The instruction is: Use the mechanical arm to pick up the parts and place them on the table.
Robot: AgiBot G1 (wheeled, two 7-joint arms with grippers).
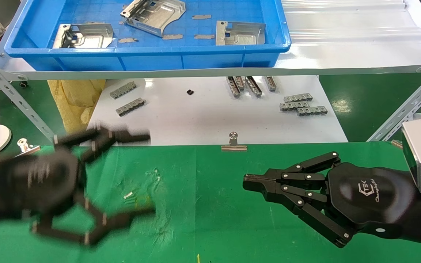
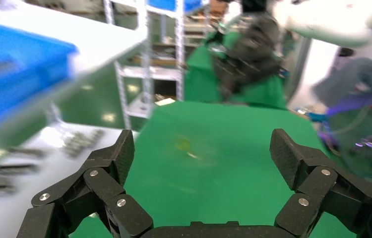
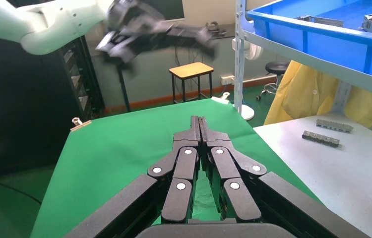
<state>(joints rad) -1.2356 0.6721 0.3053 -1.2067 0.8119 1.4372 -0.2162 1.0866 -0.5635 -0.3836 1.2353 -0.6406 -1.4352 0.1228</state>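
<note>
The left gripper [image 1: 148, 171] is held above the left part of the green table [image 1: 214, 204], its two fingers spread wide apart with nothing between them; in the left wrist view [image 2: 201, 158] only bare green cloth is seen in the gap. Its outline is smeared in the head view, so it is judged to be in motion. The right gripper [image 1: 249, 181] is held high over the right side of the table, its fingers pressed together on nothing, as is shown plainly in the right wrist view [image 3: 199, 121].

Further out, the parts are found in the blue bin [image 1: 196, 60] on the white shelf [image 1: 342, 54], well apart from both grippers: one plate [image 1: 86, 35] at the bin's left, one [image 1: 155, 14] propped at a tilt near the middle, and one [image 1: 239, 33] at the right. None has yet been placed on the table. Below the shelf, small grey ribbed bars [image 1: 302, 104] lie on a white board [image 1: 203, 117], and a silver clip [image 1: 234, 141] is fixed at the table's far edge.

Several risks can be judged from here. The bin's front wall or the shelf edge could be struck if the reach is made too low. A flat, thin plate could be pinched poorly and slip, since little edge is offered to the fingers. The tilted plate could be knocked over or shoved against its neighbours.
</note>
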